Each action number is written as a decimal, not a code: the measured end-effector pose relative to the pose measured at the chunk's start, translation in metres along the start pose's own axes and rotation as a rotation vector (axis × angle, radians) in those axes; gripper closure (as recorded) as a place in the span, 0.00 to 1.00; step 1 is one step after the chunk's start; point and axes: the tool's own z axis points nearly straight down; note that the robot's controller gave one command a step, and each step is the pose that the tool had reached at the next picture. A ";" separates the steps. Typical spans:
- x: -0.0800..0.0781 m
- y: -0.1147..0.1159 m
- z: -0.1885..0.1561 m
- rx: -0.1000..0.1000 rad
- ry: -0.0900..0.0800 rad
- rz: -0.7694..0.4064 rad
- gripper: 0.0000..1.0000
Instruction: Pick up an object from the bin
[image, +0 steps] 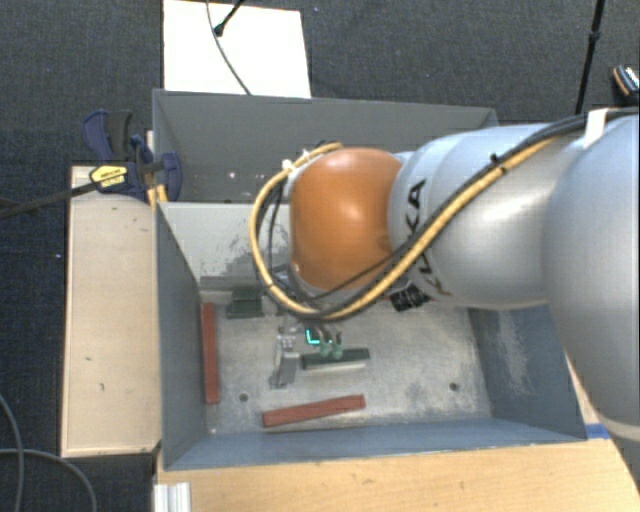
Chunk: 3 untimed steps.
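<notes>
My gripper (305, 345) hangs low over the middle of the bin floor, just below the arm's orange cover, with a small green light on it. A long red-brown bar (313, 410) lies flat near the front wall, a short way in front of the gripper. A second red-brown bar (210, 352) lies along the left wall. A small dark green block (243, 302) sits at the back left of the floor, left of the gripper. A flat grey and dark green piece (340, 358) shows right beside the gripper; I cannot tell if it is loose.
The arm and its orange cover hide the back and right of the bin floor. Bare grey floor shows between the gripper and the two bars, and at the front right.
</notes>
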 end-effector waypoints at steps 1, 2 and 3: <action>-0.028 -0.090 0.108 0.003 -0.001 -0.204 0.00; -0.034 -0.113 0.073 0.000 -0.011 -0.105 0.00; -0.028 -0.118 0.075 0.000 -0.003 -0.002 0.00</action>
